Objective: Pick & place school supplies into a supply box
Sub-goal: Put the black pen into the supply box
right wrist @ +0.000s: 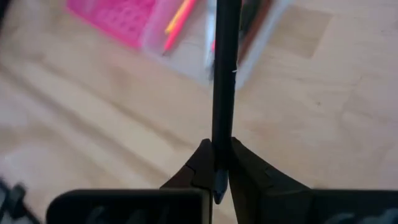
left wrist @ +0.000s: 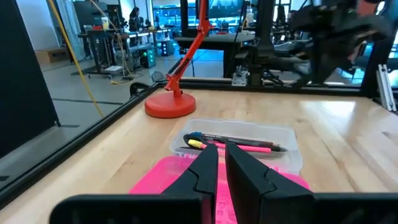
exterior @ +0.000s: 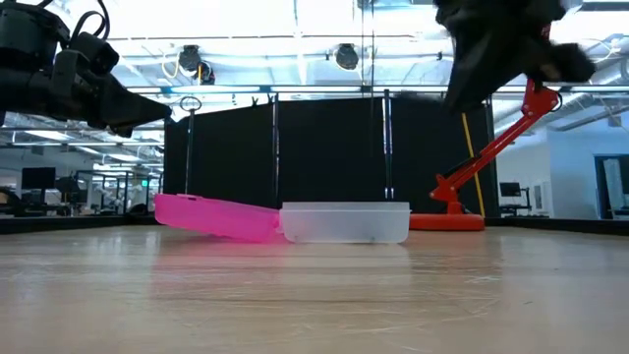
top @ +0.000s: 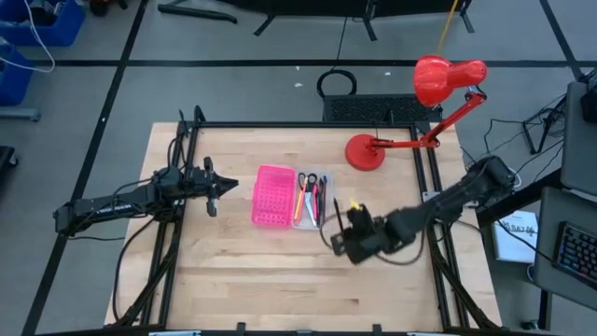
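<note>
A: Starting at the left of the light wooden table (top: 233,280), what is there?

B: The left gripper (top: 216,191) is raised off the wood, well apart from the box, pointing toward it. In its wrist view the two dark fingers (left wrist: 205,171) stand almost together with only a narrow slit between them, and they have hold of nothing.

A: And next to the right?

B: The pink perforated plastic half (top: 271,196) lies open and tilted, joined along its right edge to the small clear translucent rectangular supply box (top: 312,198). The box sits flat near the middle of the table. Inside it lie small black-handled scissors (top: 307,181), a yellow pencil (left wrist: 198,144) and a pink pen (left wrist: 252,147), with other thin pieces I cannot tell apart.

A: Then the right arm?

B: The right gripper (top: 343,227) is just beside the box's right side, lifted above the table. Its fingers are pinched on a long thin black pen (right wrist: 224,74), which runs straight out from between them toward the box.

A: Anything farther right?

B: A red desk lamp (top: 410,112) stands on its round base at the far right part of the table, its arm and shade leaning out past the edge.
</note>
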Controlling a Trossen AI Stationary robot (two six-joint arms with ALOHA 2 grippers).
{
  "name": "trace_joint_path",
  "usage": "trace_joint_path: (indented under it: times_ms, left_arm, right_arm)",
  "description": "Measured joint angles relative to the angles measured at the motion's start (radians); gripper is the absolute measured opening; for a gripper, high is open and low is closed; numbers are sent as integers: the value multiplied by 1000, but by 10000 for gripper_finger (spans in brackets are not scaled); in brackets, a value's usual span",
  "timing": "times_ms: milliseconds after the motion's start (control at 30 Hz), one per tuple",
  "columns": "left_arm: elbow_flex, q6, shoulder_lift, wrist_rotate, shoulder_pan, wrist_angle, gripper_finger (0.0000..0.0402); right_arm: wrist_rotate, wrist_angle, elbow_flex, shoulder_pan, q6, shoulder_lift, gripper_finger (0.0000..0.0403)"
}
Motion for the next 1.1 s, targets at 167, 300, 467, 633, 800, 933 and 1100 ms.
trace_joint_path:
  times_ms: [167, 300, 467, 633, 800, 933, 1100]
  left_arm:
    - [0, -4, 0, -8, 0, 1, 40]
    - [0, 1, 0, -8, 0, 1, 40]
    - [0, 33, 0, -8, 0, 0, 40]
    - [0, 64, 0, -16, 1, -12, 40]
    - [0, 55, 0, -25, 1, -14, 40]
    - [0, 45, 0, -35, 1, -16, 40]
    - [0, 50, 0, -40, 1, -22, 40]
  right_arm:
    - [-144, 78, -34, -191, -85, -12, 18]
    - [-249, 271, -93, -326, -202, 7, 19]
    - [-323, 396, -155, -445, -259, 17, 19]
    - [-374, 456, -181, -481, -260, 75, 19]
    - [-375, 556, -182, -486, -256, 182, 19]
    - [-382, 587, -181, -499, -256, 236, 22]
    - [-398, 617, -180, -514, -271, 246, 36]
